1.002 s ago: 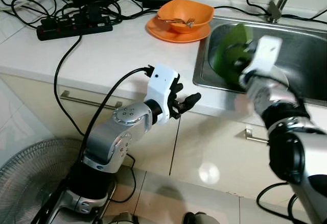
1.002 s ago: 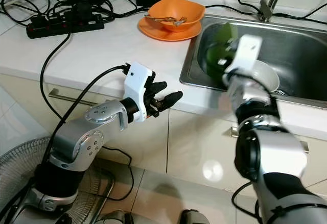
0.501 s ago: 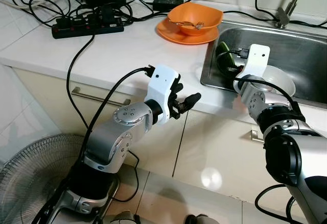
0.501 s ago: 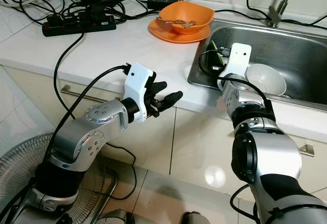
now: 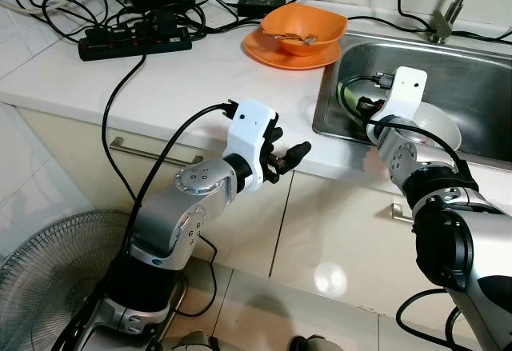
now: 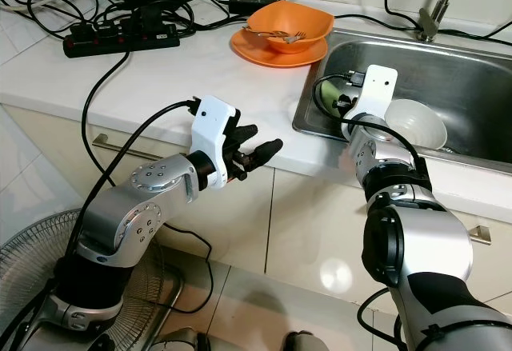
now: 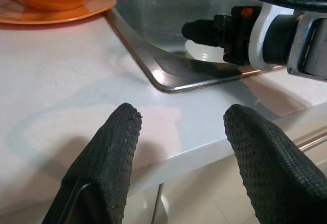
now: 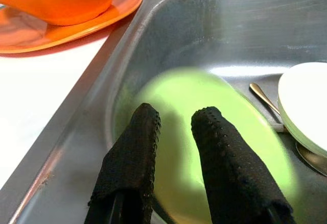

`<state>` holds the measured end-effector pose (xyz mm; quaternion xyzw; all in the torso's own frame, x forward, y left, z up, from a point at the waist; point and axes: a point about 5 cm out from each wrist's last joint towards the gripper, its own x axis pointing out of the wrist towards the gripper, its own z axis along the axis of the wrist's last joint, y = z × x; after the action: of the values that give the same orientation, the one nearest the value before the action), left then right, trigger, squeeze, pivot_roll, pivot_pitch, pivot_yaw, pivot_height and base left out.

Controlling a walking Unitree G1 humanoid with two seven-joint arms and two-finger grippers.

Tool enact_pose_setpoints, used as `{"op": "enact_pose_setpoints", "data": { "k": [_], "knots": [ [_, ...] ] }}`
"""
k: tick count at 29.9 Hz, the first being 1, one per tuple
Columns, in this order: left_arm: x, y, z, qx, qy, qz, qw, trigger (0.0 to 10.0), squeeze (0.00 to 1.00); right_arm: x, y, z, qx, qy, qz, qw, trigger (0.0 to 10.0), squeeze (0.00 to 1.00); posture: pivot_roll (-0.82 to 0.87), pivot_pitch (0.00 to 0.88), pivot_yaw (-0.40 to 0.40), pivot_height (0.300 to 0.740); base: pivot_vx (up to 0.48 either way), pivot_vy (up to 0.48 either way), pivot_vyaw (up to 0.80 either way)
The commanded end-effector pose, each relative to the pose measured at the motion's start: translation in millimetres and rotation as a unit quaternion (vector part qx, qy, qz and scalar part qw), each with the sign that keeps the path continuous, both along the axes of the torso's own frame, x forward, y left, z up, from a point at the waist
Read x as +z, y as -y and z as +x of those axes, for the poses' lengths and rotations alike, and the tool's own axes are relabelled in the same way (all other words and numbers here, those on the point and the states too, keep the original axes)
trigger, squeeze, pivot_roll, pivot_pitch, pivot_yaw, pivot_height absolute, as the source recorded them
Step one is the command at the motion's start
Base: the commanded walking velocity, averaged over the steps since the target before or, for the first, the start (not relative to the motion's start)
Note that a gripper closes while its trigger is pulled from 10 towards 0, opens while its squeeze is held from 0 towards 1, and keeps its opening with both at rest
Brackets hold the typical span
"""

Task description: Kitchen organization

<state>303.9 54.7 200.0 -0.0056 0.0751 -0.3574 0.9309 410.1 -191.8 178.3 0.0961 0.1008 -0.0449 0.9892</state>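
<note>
A green plate (image 8: 245,142) lies low in the steel sink (image 5: 480,71), blurred, beside a white bowl (image 5: 436,123) and a spoon (image 8: 263,99). My right gripper (image 8: 176,114) hangs inside the sink's left end just above the plate, its fingers slightly apart with nothing between them. On the counter to the left of the sink, an orange bowl (image 5: 304,23) with a fork (image 5: 300,37) sits on an orange plate (image 5: 264,47). My left gripper (image 5: 286,153) stands open in front of the counter edge, holding nothing.
A black power strip (image 5: 136,43) and tangled cables lie at the counter's back left. The faucet (image 5: 448,11) rises behind the sink. Drawer handles (image 5: 148,153) line the cabinet fronts, and a floor fan (image 5: 48,271) stands at lower left.
A second ago my right gripper held the green plate upright over the sink; it has since let go and the plate lies below the fingers. The camera shifted slightly.
</note>
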Motion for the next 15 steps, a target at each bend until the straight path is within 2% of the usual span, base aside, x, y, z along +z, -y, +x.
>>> {"op": "enact_pose_setpoints", "data": {
  "k": [1,8,15],
  "knots": [
    [0,-1.9,1.1,0.009,0.002,-0.002,1.0,10.0,0.0,11,-0.5,2.9,-0.001,0.02,0.01,1.0,10.0,0.0,0.06,0.062,-0.008,0.732,0.0,0.0,0.0],
    [4,-6.0,4.2,0.03,0.015,-0.011,0.999,10.0,0.0,18,1.2,3.9,-0.008,0.052,0.019,0.998,10.0,0.0,0.06,0.064,-0.008,0.732,0.0,0.0,0.0],
    [11,-22.7,15.0,0.118,0.063,-0.026,0.991,10.0,0.0,38,-5.6,5.3,0.016,0.142,-0.006,0.99,10.0,0.0,0.05,0.072,-0.003,0.732,0.0,0.0,0.0]
  ]
}}
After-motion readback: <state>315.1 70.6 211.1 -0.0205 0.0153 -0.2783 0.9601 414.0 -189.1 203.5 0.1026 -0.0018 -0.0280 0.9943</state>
